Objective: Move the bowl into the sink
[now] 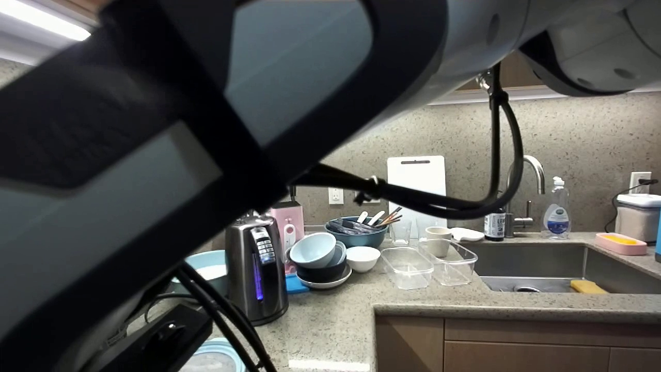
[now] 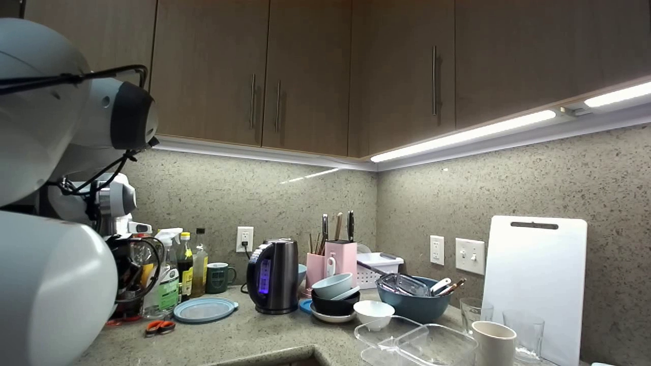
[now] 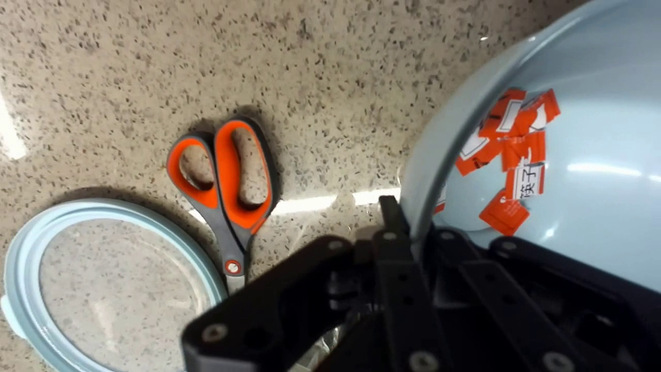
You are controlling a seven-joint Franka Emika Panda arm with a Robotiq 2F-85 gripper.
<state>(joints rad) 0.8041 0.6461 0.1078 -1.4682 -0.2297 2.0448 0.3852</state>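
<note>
The light blue bowl (image 3: 604,124) fills the right of the wrist view, with several orange packets (image 3: 508,142) lying inside. My gripper (image 3: 417,232) straddles its near rim, one finger outside the wall and one inside, closed against it. I cannot tell whether the bowl is lifted off the counter. In an exterior view the arm hides this bowl and most of the gripper; elsewhere they are out of view. The steel sink (image 1: 537,258) shows at the right of an exterior view, with a yellow sponge (image 1: 587,287) in it.
Orange scissors (image 3: 232,196) and a round lid (image 3: 46,227) lie left of the bowl. A kettle (image 2: 277,277), stacked bowls (image 2: 334,305), a white bowl (image 2: 374,310), clear containers (image 1: 408,266) and a cup (image 2: 493,343) stand along the counter. Another blue bowl (image 1: 211,258) is by the kettle.
</note>
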